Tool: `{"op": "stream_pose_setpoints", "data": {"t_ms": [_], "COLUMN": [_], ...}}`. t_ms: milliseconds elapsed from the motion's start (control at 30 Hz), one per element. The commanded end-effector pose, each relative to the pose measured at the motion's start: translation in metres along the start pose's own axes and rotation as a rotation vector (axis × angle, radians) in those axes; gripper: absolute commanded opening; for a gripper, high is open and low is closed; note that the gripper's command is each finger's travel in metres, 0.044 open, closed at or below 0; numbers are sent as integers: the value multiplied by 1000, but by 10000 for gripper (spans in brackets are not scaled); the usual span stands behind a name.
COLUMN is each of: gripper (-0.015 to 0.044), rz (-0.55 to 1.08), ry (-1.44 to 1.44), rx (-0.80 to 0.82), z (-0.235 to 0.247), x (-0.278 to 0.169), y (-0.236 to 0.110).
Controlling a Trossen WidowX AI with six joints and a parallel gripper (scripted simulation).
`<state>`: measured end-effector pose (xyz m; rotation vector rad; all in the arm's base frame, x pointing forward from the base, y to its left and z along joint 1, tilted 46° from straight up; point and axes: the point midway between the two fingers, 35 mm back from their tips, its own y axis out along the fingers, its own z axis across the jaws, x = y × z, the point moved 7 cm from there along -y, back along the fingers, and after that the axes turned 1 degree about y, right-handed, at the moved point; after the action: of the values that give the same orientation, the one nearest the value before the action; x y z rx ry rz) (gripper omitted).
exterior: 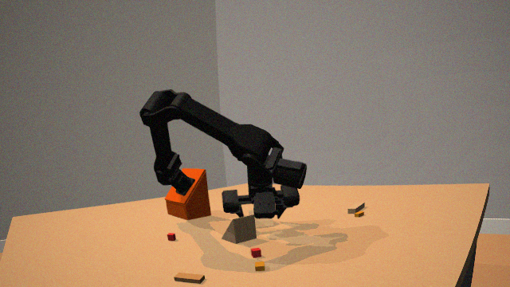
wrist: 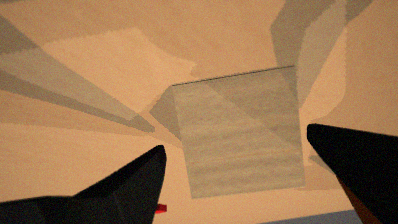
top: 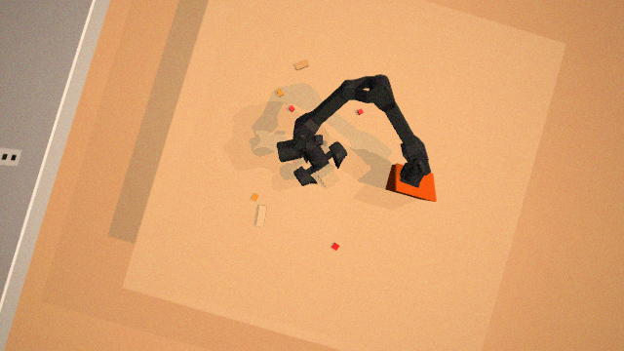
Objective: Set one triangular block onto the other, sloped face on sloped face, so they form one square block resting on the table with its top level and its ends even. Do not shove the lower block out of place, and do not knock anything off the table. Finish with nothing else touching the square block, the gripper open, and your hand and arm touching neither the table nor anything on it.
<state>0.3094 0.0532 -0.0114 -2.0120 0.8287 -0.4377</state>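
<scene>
One triangular block (top: 328, 177) (wrist: 240, 145) lies on the table below my hand, a pale wood-grained face toward the wrist camera. In the exterior view it is hidden behind the hand. The other triangular block (exterior: 244, 229), grey and standing with a sloped side, is nearer the exterior camera, a little apart; the arm hides it in the top view. My gripper (top: 326, 175) (exterior: 260, 217) (wrist: 233, 141) is open and empty, pointing down over the first block. In the wrist view one fingertip shows on each side of that block, with gaps. How far the tips are above the table is unclear.
An orange base block (top: 425, 191) (exterior: 177, 208) carries the arm. Small red cubes (top: 360, 111) (top: 292, 108) (top: 335, 246) (exterior: 256, 253), orange pieces (top: 279, 93) (top: 254, 197) (exterior: 260, 266) and two thin planks (top: 301, 64) (top: 261, 215) (exterior: 190, 277) lie scattered around.
</scene>
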Motion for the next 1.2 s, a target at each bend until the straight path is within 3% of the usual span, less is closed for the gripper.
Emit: {"op": "stream_pose_setpoints", "data": {"t_ms": [0,167,433,733,1167], "gripper": [414,282,229,0,0], "rz": [0,0,0,1,3], "ry": [0,0,0,-1,-3], "rx": [0,0,0,2,3], "z": [0,0,0,2,1], "x": [0,0,0,-10,-47], "y": [0,0,0,-17,-69]}}
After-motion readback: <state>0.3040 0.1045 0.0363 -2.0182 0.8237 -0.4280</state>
